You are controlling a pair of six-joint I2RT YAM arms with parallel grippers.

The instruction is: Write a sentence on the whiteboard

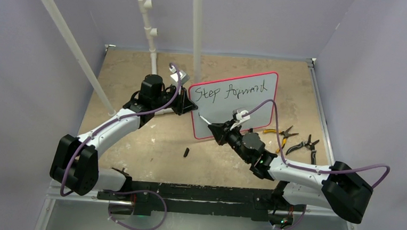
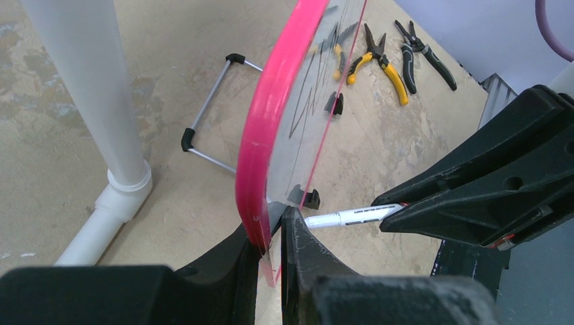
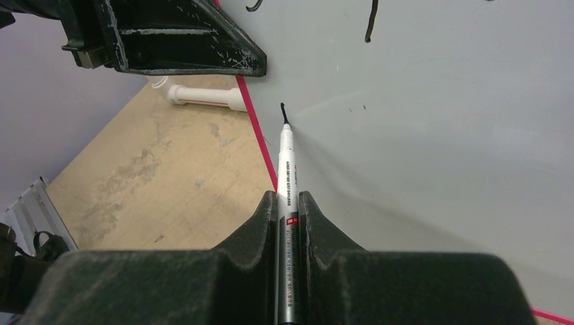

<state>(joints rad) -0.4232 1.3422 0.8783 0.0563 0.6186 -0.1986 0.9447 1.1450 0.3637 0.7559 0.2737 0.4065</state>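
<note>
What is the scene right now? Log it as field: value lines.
whiteboard: standing, pink-red frame
sentence: only "Step forward" written
left gripper: shut on the whiteboard's left edge
right gripper: shut on the marker
marker tip: on the board below the first line
tools: yellow pliers and black pliers, right of the board

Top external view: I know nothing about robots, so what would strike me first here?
A pink-framed whiteboard stands mid-table with "Step forward" written on it in black. Jaws of the left arm pinch its left edge, while jaws of the right arm hold a marker, tip at the board's lower left.
</note>
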